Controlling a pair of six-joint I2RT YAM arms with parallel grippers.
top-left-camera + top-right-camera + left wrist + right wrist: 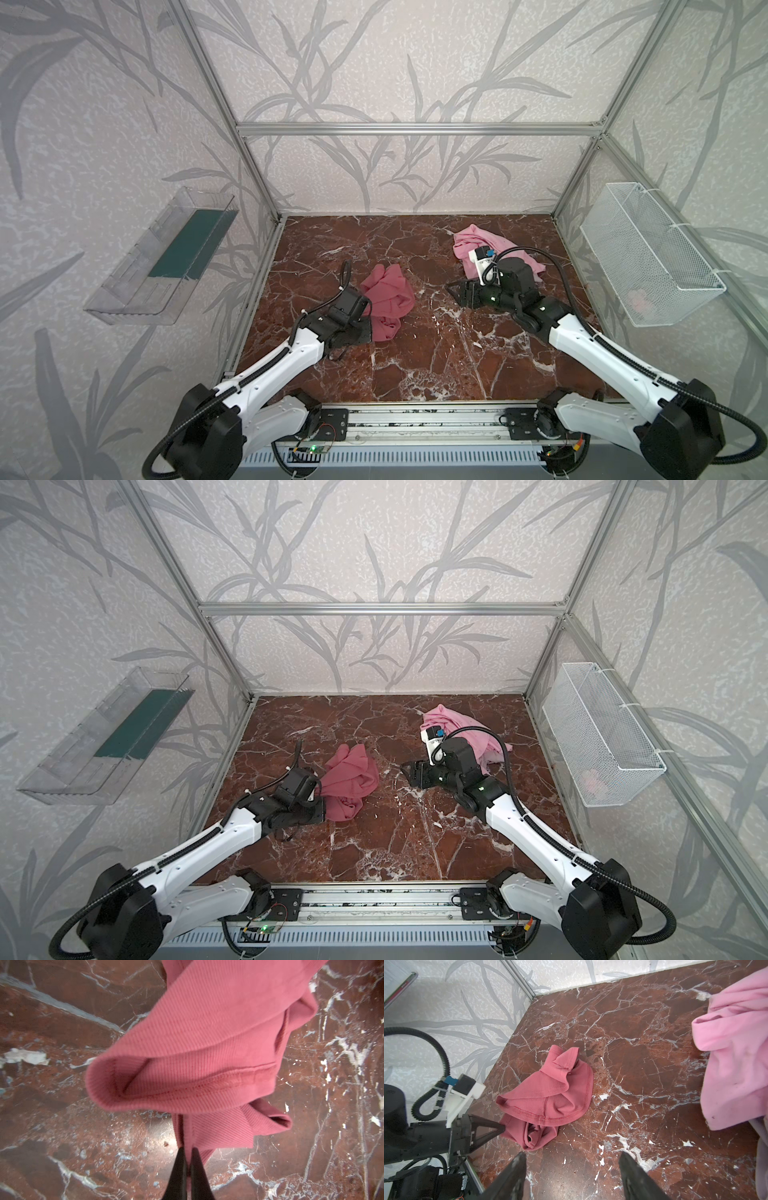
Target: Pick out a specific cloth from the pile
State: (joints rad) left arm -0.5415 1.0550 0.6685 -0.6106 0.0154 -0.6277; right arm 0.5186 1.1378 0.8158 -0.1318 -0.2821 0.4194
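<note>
Now the left end effector [188,1150] is clamped tight on a thin ribbed fold at the eight o'clock edge of the cloth [386,299]. That cloth lies crumpled on the bench [436,361] just nine o'clock of centre, well apart from the pile [473,243] up at one o'clock. The right end effector [572,1154] hangs over bare bench, jaws wide and empty. I reckon the cloth is light, limp and fairly grippy, so it should drape and trail on a lift. The thick stitched hem [218,1082] looks the surest hold, since a thin pinch could slip. It's dusty rose, a fine ribbed knit, plain, folded over itself with that hem curled up, clearly darker than the bubblegum-pink heap.
</note>
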